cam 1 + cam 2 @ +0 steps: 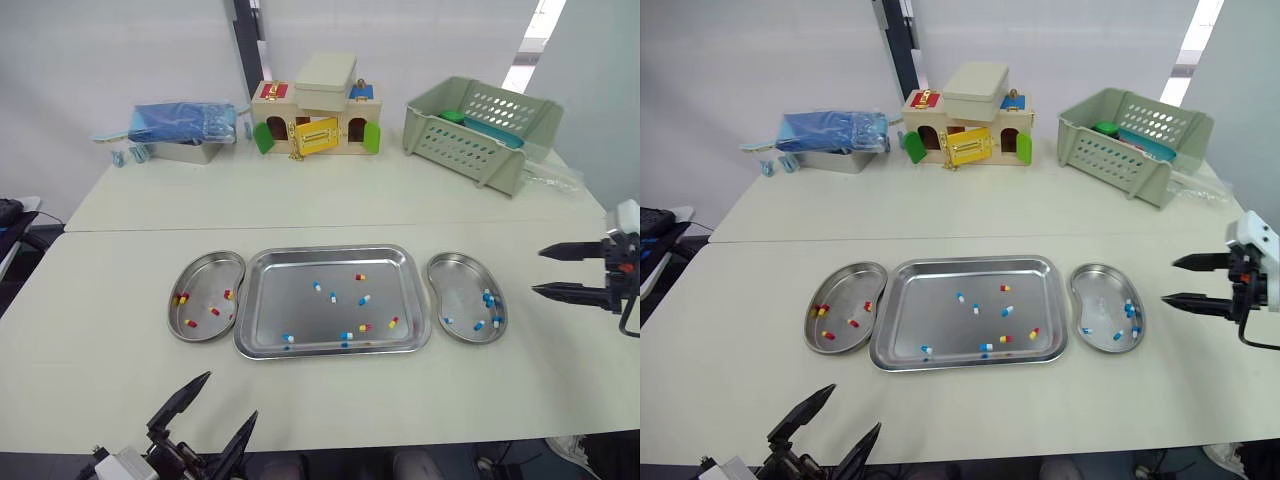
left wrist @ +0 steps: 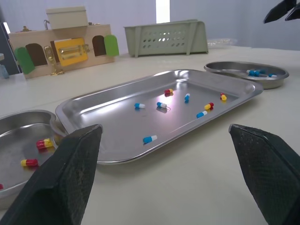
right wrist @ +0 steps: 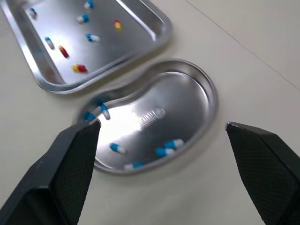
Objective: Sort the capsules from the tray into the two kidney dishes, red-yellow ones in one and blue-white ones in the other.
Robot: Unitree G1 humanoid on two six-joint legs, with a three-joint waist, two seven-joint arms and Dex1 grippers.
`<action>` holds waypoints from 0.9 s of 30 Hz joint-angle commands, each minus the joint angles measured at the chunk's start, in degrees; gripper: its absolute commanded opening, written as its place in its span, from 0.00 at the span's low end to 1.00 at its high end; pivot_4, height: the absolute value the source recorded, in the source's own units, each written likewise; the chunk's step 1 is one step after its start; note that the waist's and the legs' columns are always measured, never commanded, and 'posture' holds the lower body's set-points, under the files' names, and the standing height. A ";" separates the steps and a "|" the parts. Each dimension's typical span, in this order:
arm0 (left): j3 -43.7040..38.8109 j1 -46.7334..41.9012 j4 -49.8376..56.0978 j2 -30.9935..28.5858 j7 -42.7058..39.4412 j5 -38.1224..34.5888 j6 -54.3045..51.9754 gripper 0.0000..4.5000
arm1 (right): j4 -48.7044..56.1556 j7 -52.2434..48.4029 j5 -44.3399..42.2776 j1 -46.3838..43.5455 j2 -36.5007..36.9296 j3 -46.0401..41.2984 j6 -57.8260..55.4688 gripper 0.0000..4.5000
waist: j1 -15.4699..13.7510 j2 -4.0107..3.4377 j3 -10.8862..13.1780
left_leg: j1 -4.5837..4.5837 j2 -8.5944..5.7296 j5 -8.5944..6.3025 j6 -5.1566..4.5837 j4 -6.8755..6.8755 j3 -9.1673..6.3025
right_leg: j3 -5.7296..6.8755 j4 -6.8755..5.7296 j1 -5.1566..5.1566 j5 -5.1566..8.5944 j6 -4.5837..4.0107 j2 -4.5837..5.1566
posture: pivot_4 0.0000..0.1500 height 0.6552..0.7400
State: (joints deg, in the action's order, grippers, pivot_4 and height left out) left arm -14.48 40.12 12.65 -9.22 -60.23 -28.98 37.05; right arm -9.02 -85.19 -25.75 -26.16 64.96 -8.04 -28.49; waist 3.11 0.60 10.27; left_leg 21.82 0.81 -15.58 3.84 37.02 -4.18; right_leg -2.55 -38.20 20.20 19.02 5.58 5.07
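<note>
Tray point(image 1: 290, 300) holds eight capsules: five blue-white capsules point(image 1: 316, 286) and three red-yellow capsules point(image 1: 360, 277). Left dish point(image 1: 205, 280), touching the tray's left edge, carries at least four red-yellow. Right dish point(image 1: 460, 285), just right of the tray, has about six blue-white. Left gripper point(image 1: 205, 410) hovers on the tray's near side, fingers spread, empty. Right gripper point(image 1: 537, 271), further right of the tray than the right dish, is spread too.

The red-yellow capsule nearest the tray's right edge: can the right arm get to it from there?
Probably yes. The red-yellow capsule lies loose in the open tray, and the right tool hangs open beyond the right kidney dish; only that low dish lies between, and it could pass over.
</note>
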 commanded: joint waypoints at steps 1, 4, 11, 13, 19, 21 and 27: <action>1.18 0.28 -0.27 1.17 1.50 -1.52 2.87 0.99 | 14.44 3.35 -5.25 -4.12 -2.49 3.84 -9.97 1.00 | 0.16 -0.04 -0.02 | 0.02 0.00 -0.01 -0.01 -0.02 0.00 | 0.00 0.12 -0.01 -0.05 0.02 0.00 | 1.00 1.00; 1.60 -0.26 -0.82 0.20 2.24 -1.40 3.37 0.99 | 21.81 8.24 -5.43 -9.76 -7.85 10.54 -16.28 1.00 | 0.08 -0.03 -0.02 | 0.11 -0.02 -0.01 -0.02 -0.01 -0.02 | 0.01 0.24 0.00 -0.10 0.09 0.00 | 1.00 1.00; 2.02 0.07 -2.33 -1.76 3.45 -0.09 4.24 0.99 | 25.45 20.35 0.67 -23.07 -24.13 26.21 -24.86 1.00 | -0.03 -0.03 -0.01 | 0.22 -0.03 -0.02 -0.03 -0.03 -0.17 | 0.13 0.18 0.14 -0.10 0.07 0.00 | 1.00 1.00; 2.09 0.11 -2.02 -1.81 4.27 -0.05 4.44 0.99 | 25.15 22.85 1.35 -24.86 -27.93 28.45 -26.37 1.00 | -0.21 -0.01 -0.02 | 0.27 -0.03 -0.02 -0.03 -0.01 -0.21 | 0.15 0.19 0.16 -0.11 0.07 0.00 | 1.00 1.00; 3.53 0.70 -0.85 -1.85 5.65 -0.53 5.56 0.99 | 23.06 28.91 6.40 -26.85 -36.42 36.38 -26.84 1.00 | -0.13 -0.01 -0.02 | 0.26 -0.03 -0.02 -0.03 0.00 -0.24 | 0.17 0.15 0.17 -0.11 0.06 0.00 | 1.00 1.00; 3.72 0.88 -0.91 -1.72 6.39 -0.77 5.86 0.99 | 22.70 29.62 7.11 -27.00 -38.44 38.42 -27.67 1.00 | -0.01 -0.01 -0.02 | 0.26 -0.03 -0.02 -0.03 0.00 -0.24 | 0.16 0.13 0.20 -0.12 0.05 0.00 | 1.00 1.00; 4.50 1.65 -0.67 -1.76 6.81 -0.86 6.96 0.99 | 19.85 32.71 10.78 -27.43 -43.18 43.37 -28.11 1.00 | 0.17 0.00 -0.03 | 0.26 -0.03 -0.02 -0.03 -0.01 -0.24 | 0.16 0.12 0.22 -0.12 0.04 -0.01 | 1.00 1.00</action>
State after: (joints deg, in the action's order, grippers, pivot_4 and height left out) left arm -10.65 40.57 10.50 -11.15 -53.57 -29.10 42.54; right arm 10.42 -53.46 -16.24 -51.84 22.59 35.15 -56.80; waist 3.29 0.60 10.24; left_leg 22.08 0.79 -15.59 3.81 37.01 -4.42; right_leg -2.39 -38.09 20.42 18.90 5.62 5.06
